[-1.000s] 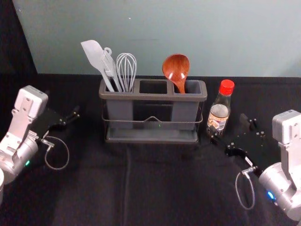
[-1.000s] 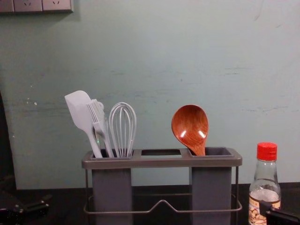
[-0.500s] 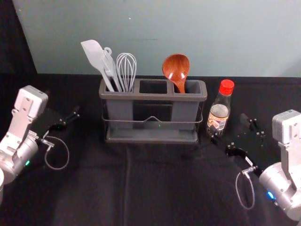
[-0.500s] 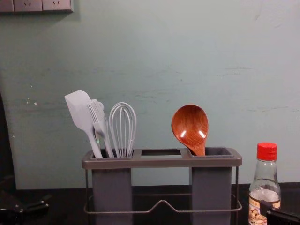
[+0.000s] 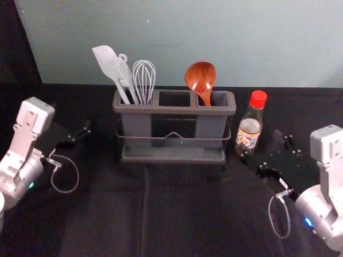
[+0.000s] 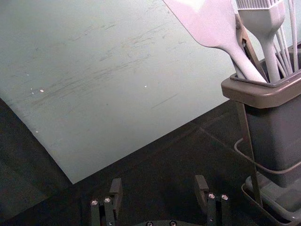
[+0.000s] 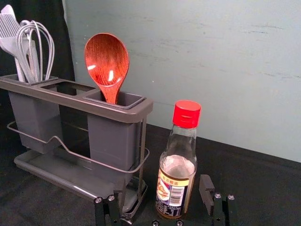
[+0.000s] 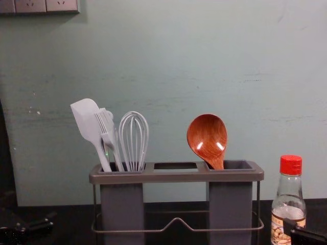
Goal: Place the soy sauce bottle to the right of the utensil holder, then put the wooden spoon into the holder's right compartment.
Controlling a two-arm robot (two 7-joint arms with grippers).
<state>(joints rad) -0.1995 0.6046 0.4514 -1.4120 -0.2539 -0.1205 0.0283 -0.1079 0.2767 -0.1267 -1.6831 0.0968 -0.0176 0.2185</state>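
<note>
Right arm (image 5: 327, 193): slants in low from the near right of the utensil holder (image 5: 174, 110), angled forward and inward over the surface (image 5: 185, 214).
Right hand (image 5: 261, 142): spread well apart, right of the holder and pointed forward toward the soy sauce bottle (image 5: 250, 126). In the right wrist view, shows a clear gap on both sides of the bottle. Clamped on nothing; cannot tell whether a fingertip brushes the glass.
Soy sauce bottle: stands upright on the surface, just to the right of the holder and apart from it. Has a vertical long axis, with the red cap (image 5: 258, 99) pointing up.
Wooden spoon (image 5: 200, 79): sits in the holder's right compartment, handle down and bowl up. Runs nearly upright along its long axis, leaning slightly left toward the bowl, with the hollow facing the robot.
Left hand (image 5: 71, 119): hangs to the left of the holder, well apart from it, spread wide and gripping nothing.
White utensils (image 5: 127, 80): stand with the whisk (image 5: 144, 80) in the holder's left compartment, heads up.
</note>
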